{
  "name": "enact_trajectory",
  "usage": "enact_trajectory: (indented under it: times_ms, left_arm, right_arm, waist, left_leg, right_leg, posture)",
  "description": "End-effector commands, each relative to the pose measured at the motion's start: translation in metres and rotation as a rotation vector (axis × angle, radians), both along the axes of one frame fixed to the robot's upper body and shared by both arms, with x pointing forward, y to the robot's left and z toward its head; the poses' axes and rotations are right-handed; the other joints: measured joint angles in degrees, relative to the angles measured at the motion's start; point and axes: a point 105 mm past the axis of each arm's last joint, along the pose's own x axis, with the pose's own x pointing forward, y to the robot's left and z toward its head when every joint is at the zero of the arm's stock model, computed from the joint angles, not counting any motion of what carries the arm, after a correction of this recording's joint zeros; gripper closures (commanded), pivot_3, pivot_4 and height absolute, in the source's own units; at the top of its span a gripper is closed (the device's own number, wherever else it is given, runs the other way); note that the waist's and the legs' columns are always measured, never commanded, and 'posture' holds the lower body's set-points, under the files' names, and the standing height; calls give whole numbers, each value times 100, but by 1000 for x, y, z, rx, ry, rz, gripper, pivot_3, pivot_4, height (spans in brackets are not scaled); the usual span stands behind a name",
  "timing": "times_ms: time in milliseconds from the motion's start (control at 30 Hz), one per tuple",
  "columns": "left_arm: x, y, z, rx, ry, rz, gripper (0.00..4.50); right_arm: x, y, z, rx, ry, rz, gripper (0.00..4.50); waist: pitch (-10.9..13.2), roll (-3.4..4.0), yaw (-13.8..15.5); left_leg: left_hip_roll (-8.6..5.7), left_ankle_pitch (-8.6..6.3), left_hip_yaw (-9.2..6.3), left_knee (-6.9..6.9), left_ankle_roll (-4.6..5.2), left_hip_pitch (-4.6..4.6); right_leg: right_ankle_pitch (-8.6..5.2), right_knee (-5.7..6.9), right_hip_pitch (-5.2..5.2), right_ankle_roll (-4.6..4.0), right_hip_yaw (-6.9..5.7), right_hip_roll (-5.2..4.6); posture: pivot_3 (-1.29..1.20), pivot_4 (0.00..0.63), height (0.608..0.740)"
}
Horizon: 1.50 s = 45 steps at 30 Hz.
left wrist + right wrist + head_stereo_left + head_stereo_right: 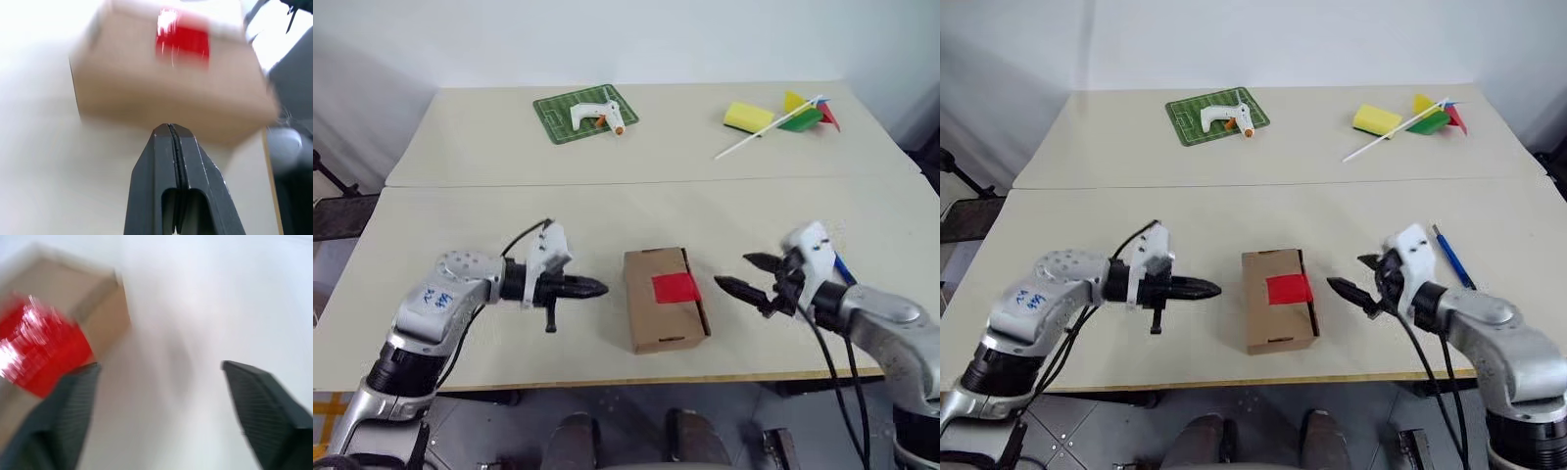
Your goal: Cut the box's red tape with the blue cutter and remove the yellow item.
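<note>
The box (667, 298) sits closed near the lower middle of the frame on the pale table (607, 211), its red tape (676, 288) across the flap seam toward the box's right edge. The blue cutter (1452, 257) lies on the table at the right of the frame, just behind the right gripper (1363, 279), partly hidden by that arm. The yellow item is presumably inside the closed box.

The right gripper's jaws stand wide apart and empty, tips pointing toward the box. The left gripper (592, 288), at the left of the box and apart from it, has its jaws pressed together on nothing.

The step in hand looks like opening the box by hand, since no tool is held. To do it well, the right gripper would need to move to the box and open its flap. The left gripper could then steady the light box from its left side.

The box is matte brown cardboard, rectangular, with sharp folded edges; the tape is a glossy square that catches light. The cutter is a thin, smooth, pen-like stick. The table surface is flat, smooth and cream-coloured.
</note>
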Motion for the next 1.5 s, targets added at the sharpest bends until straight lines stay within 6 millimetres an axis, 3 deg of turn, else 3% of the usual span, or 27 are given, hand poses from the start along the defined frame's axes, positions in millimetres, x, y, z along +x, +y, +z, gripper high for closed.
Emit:
enact_trajectory:
  times_ms: [33,200,467,933,1033,1167,1267,1433,1500]
  left_arm:
    - [9,-17,1,-43,-25,-1,4500]
    - [11,-38,-26,-18,1,1,4500]
    - [16,-41,-48,51,5,58,4500]
    - [12,-35,-56,66,29,73,4500]
    - [11,-35,-57,68,30,73,4500]
    - [12,-37,-55,66,26,72,4500]
    - [12,-37,-55,67,23,72,4500]
    - [13,-37,-54,69,21,76,4500]
    - [14,-36,-54,71,20,82,4500]
  right_arm:
    - [-5,14,5,46,32,37,24]
    - [0,25,-11,19,84,8,24]
    - [8,17,-23,-22,119,-57,24]
    - [11,-20,-39,-171,186,-192,24]
    - [13,-17,-39,-196,181,-188,24]
    - [16,1,-36,-236,141,-135,24]
    - [16,4,-46,-412,82,-92,24]
    - [14,2,-53,-486,44,-52,24]
    - [15,-12,-53,-529,48,-55,24]
  waist:
    - [0,0,-14]
    - [0,-1,-51]
    - [-1,-4,-22]
    - [-12,-16,-26]
    - [-12,-16,-27]
    - [-12,-16,-37]
    - [-12,-16,-30]
    - [-12,-16,-23]
    - [-12,-16,-20]
  left_leg:
    - [0,0,0,0,1,0]
    - [0,7,7,-2,-11,-9]
    - [0,5,7,-2,-8,0]
    - [-1,-1,2,-2,12,15]
    - [-1,-1,2,-2,12,15]
    - [-1,-1,2,-2,12,15]
    - [-1,-1,0,-2,12,14]
    - [-2,-4,2,-2,16,12]
    - [-2,-3,1,-2,15,12]
  right_leg:
    - [0,4,-1,0,0,1]
    - [0,5,-12,1,4,3]
    - [0,3,-4,0,4,2]
    - [-2,-4,6,-3,4,0]
    - [-2,-4,5,-4,4,0]
    - [-2,-4,5,-4,4,0]
    - [-3,-4,4,-5,3,1]
    - [-3,-14,5,-6,3,0]
    - [-3,-12,5,-6,2,0]
  posture:
    - [0,150,740]
    - [0,150,740]
    - [0,150,740]
    - [0,150,740]
    - [0,150,740]
    - [0,150,740]
    - [0,150,740]
    - [0,150,740]
    - [0,150,740]
